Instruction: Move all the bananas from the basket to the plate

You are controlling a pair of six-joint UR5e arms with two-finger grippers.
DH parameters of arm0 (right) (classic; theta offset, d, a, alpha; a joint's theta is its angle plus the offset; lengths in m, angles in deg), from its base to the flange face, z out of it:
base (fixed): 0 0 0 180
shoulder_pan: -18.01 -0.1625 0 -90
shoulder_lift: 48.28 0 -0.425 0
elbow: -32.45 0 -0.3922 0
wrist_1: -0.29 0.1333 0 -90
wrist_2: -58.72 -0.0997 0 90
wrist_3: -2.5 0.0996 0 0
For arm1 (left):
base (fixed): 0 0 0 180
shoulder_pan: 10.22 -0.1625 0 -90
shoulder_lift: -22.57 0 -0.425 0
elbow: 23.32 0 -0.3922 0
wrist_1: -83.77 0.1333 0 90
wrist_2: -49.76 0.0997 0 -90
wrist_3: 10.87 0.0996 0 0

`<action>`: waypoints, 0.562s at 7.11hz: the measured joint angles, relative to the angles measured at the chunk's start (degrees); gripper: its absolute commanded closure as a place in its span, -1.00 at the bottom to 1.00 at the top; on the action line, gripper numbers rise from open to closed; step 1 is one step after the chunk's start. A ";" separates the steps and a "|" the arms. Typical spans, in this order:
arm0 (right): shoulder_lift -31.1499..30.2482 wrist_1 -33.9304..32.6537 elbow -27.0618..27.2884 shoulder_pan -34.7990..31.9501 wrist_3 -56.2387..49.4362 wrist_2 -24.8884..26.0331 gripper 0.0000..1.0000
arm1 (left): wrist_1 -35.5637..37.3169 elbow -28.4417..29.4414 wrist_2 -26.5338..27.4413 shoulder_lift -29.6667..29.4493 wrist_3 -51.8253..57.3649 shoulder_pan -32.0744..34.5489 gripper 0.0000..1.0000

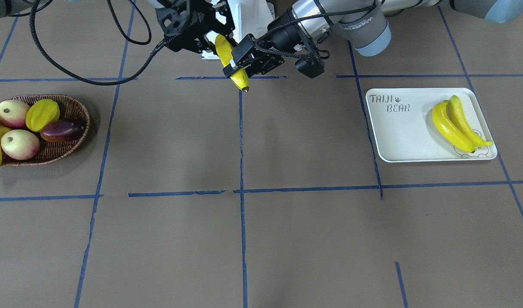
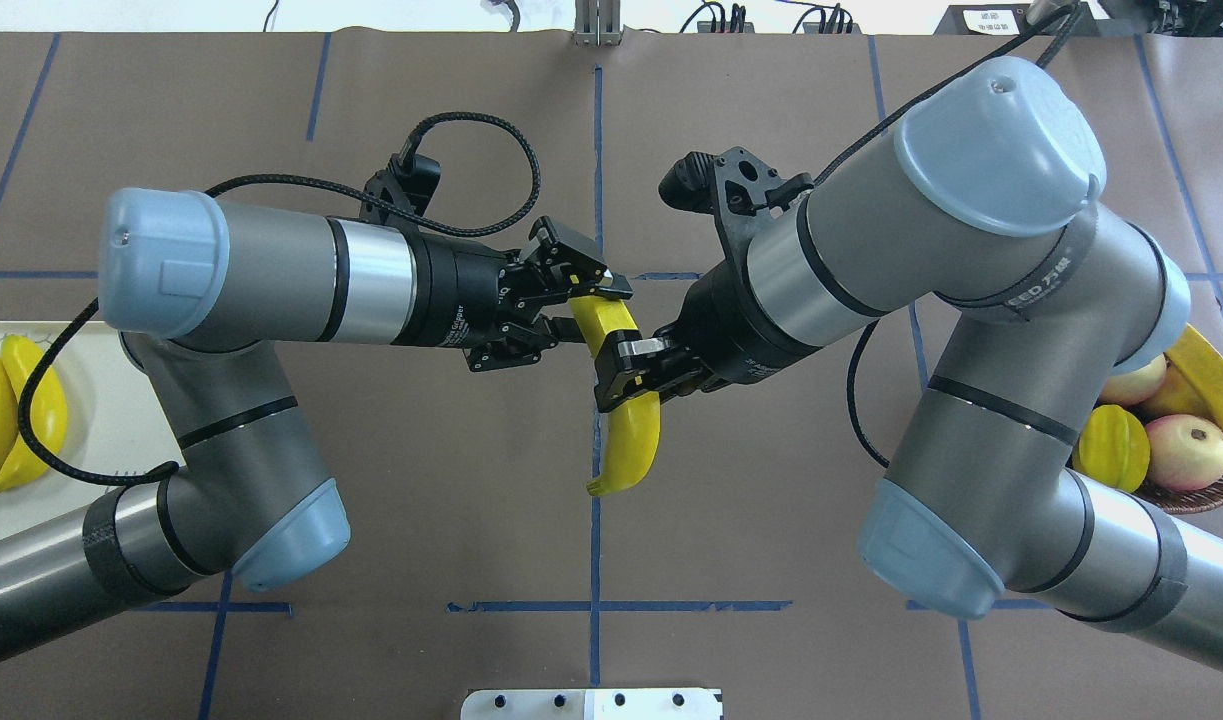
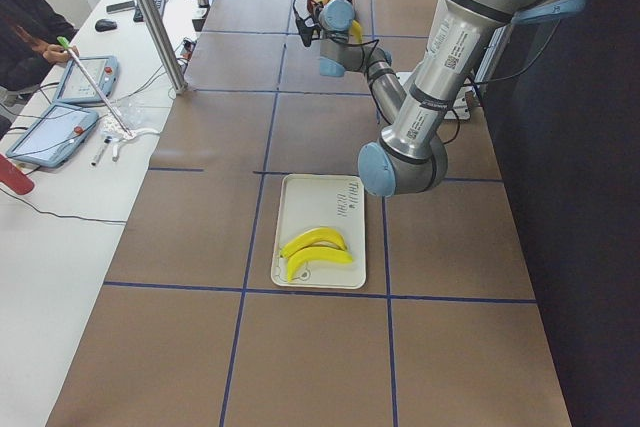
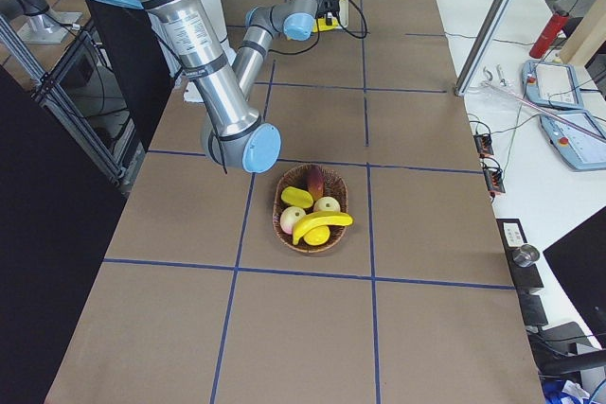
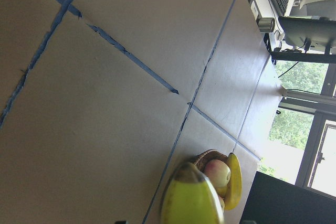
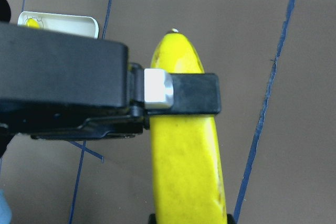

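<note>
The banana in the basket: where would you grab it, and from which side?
Take the banana by its middle, probably from straight above: it lies uncovered atop other fruit along one end of the basket, where rim and apples crowd its sides.

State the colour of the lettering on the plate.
Dark grey lettering on the off-white plate; clearest in the front-facing view.

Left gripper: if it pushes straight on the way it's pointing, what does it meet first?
The banana, which the left gripper straddles; just behind it the right gripper faces it, clamped on the same banana. Exact depth is unclear, but the line looks blocked.
</note>
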 measured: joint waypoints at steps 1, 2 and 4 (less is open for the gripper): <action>-0.02 0.04 0.00 0.01 -0.02 -0.02 -1.00 | 0.00 -0.02 -0.08 0.06 0.22 -0.03 1.00; -0.04 0.17 0.00 -0.01 -0.04 -0.04 -1.00 | 0.00 -0.03 -0.15 0.19 0.32 -0.07 1.00; -0.14 0.71 0.00 -0.10 -0.01 -0.16 -1.00 | 0.00 -0.09 -0.19 0.33 0.39 -0.01 1.00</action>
